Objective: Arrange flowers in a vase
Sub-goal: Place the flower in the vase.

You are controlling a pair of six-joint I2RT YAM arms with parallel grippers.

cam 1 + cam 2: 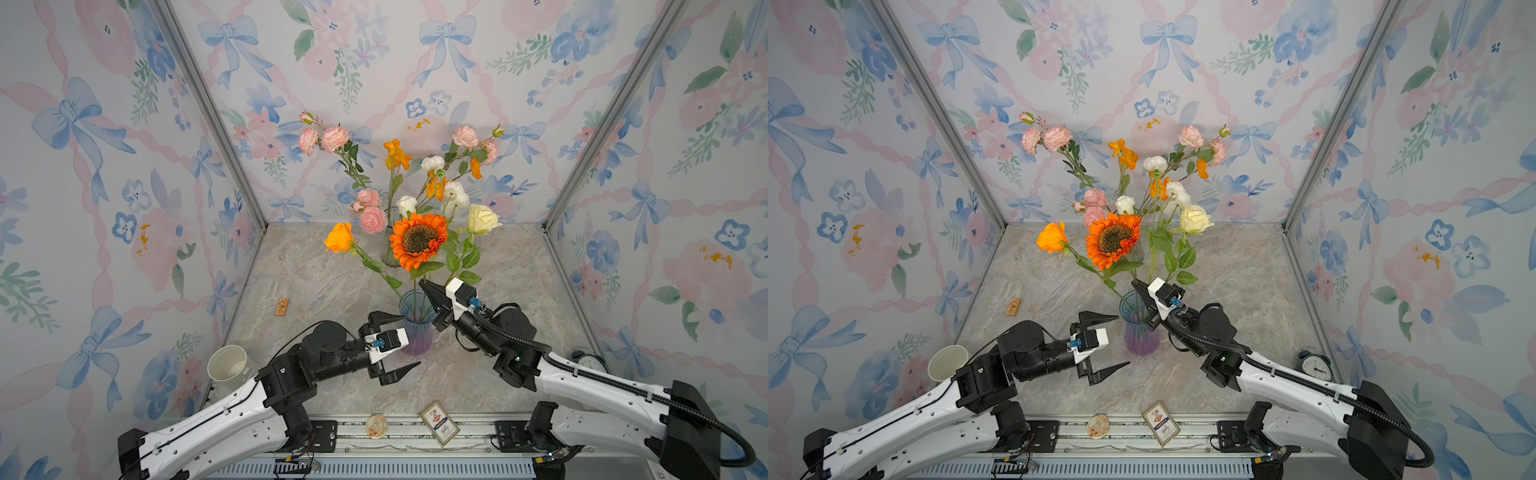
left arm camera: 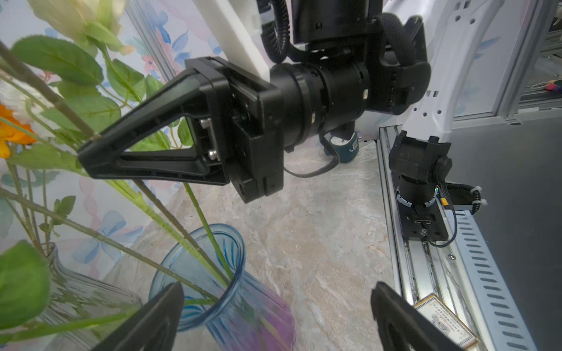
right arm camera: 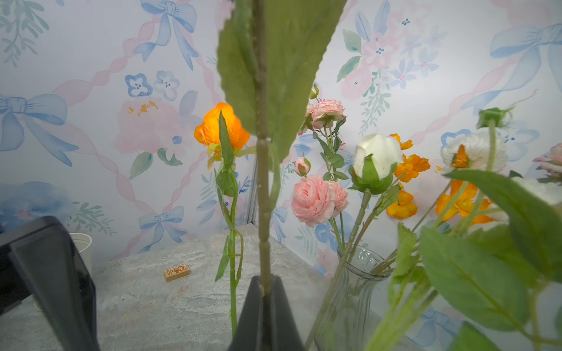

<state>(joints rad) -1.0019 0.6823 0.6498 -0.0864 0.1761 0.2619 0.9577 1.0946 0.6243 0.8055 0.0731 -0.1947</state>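
A robot test booth dressed as a home corner is shown. Flat panels papered with pastel bows and blooms (image 1: 374, 62) are held in bare aluminium corner posts (image 1: 210, 116), and a marble-patterned tabletop (image 1: 316, 286) is enclosed by them, beneath the fingers (image 1: 401, 371) of the left gripper (image 1: 410, 340). In the left wrist view, a slotted silver mounting rail (image 2: 425, 267) carrying a black arm base (image 2: 419, 164) is seen just beyond those fingers, with dark flooring (image 2: 501, 182) and further metal framing (image 2: 517, 60) behind it.

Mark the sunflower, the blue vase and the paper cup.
sunflower (image 1: 417, 240): in a top view, dark centre of the bloom
blue vase (image 1: 419, 340): in a top view, purple lower wall
paper cup (image 1: 227, 365): in a top view, inside wall
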